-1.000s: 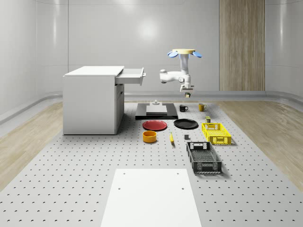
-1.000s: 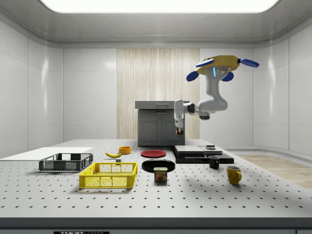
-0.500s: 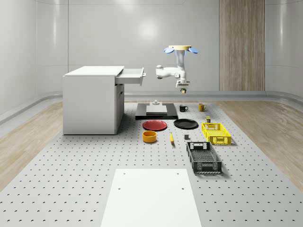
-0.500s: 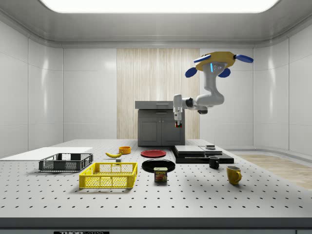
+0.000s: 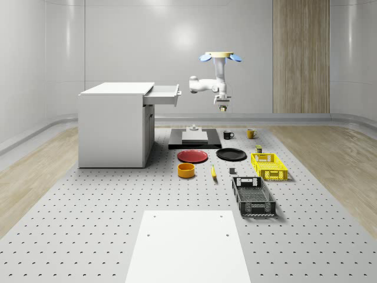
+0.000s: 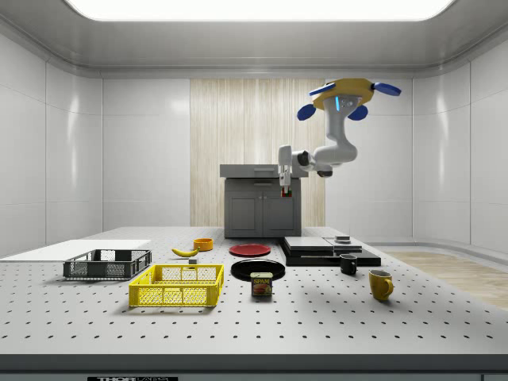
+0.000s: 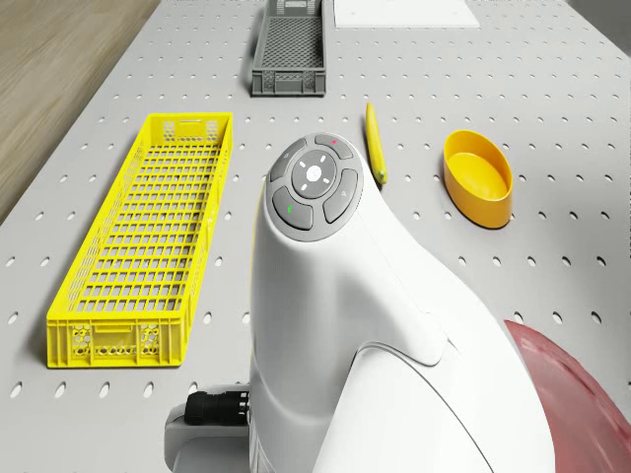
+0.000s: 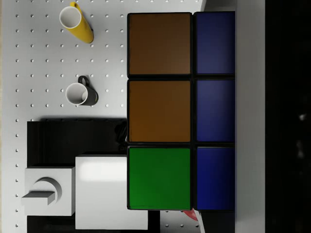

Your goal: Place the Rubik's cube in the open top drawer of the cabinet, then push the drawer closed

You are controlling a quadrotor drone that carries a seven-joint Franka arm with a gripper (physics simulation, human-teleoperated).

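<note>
I see my drone (image 5: pixel 218 57) hovering above the worktop (image 5: pixel 88 224), beside the cabinet (image 5: pixel 113 125). My hand (image 5: pixel 222 108) grips the cube (image 8: pixel 180 111) between its fingers; the open drawer (image 5: pixel 164 94) sits well apart from it.

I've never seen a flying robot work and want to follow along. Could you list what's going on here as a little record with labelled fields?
Drone: hovers above the table, to the whole-scene view's right of the cabinet
Gripper: hangs below the arm, over the black platform
Held item: Rubik's cube, up close in the wrist view
Top drawer: open, nothing visible inside
Cube in drawer: not yet
On the table: red plate, black plate, yellow crate, grey crate, orange bowl, two mugs
</note>
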